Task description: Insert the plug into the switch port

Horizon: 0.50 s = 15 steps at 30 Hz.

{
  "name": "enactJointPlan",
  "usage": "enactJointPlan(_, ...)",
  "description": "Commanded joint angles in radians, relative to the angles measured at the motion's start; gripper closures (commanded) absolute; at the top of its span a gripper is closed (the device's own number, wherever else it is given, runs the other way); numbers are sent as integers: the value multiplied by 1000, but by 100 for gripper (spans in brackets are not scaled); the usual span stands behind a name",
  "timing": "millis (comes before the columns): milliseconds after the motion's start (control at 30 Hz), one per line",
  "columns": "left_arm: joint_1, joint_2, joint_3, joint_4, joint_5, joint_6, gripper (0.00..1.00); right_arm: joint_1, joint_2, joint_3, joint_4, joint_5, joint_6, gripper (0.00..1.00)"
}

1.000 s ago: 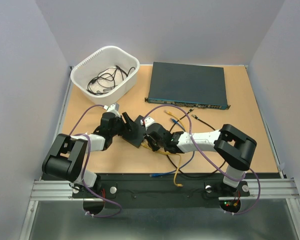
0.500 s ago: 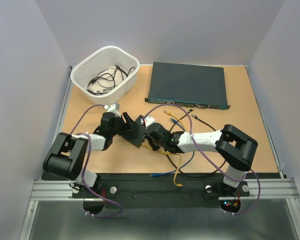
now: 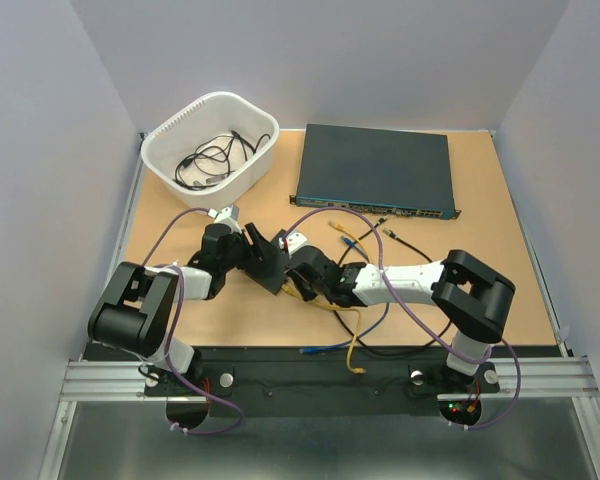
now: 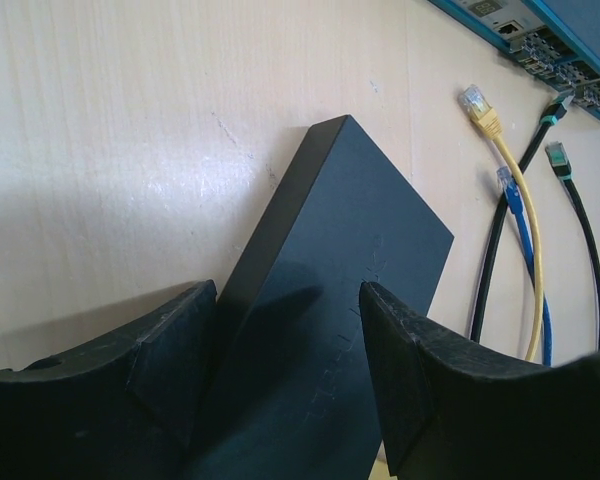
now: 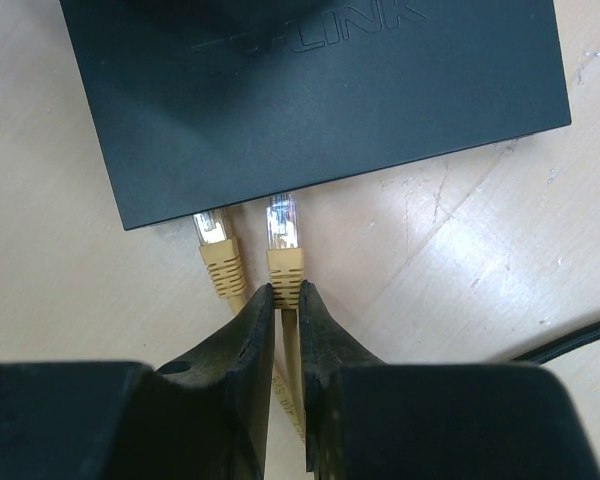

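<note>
Aiming lengthwise at port (image 5: 280, 190): plug (image 5: 283, 238) | right jaws clamp it | left jaws part open at switch (image 4: 340, 250)

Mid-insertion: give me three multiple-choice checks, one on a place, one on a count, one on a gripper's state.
1. Where on the table does the white basket stand? A far left; B near right; C centre.
2. How many yellow plugs lie at the small black box's edge? A one; B two; C four.
3. The right gripper is: A open, empty; B shut on a yellow plug; C shut on the small black box.
Answers: A, the top view shows it far left; B, two sit side by side; B, its fingers pinch the right-hand plug's boot.
</note>
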Motion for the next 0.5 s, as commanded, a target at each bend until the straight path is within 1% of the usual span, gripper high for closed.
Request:
enactJointPlan(0, -6, 15, 23, -3, 43, 7, 30, 18, -11, 61, 48, 17, 8, 100)
enactJointPlan(233, -6, 35, 26, 6, 57, 7, 30, 18, 9, 72, 51, 115, 23, 100)
enactJointPlan(467, -6, 49, 32, 13, 68, 7, 30, 18, 34, 90, 51, 135, 8, 100)
